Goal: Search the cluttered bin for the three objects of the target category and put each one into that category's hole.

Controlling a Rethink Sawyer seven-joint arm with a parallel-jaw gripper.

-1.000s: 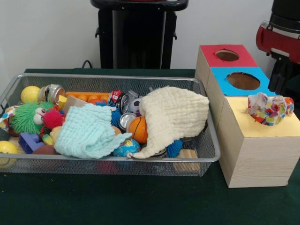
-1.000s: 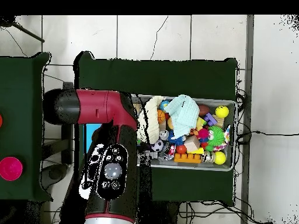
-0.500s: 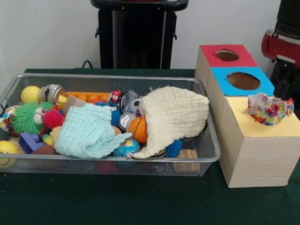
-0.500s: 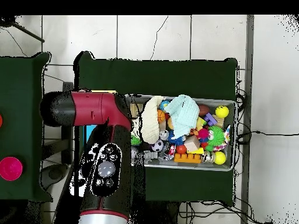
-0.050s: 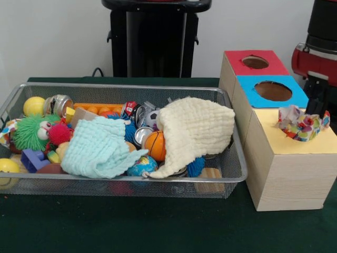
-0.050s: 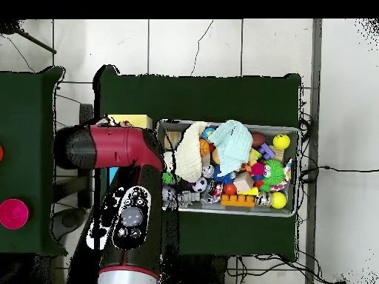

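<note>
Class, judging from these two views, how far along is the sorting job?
Done: one patterned cloth lies on the yellow box top, covering its hole rather than dropped through. In hand: nothing visible; the arm is over the boxes and its gripper is just above the patterned cloth. Left: a cream cloth and a mint cloth lie in the wire bin.

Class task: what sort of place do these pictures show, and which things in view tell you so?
Most likely a robotics lab set up for a sorting test: a red and black robot arm, a wire mesh bin of jumbled toys and cloths, and a wooden sorting box with colour-coded holes.
</note>
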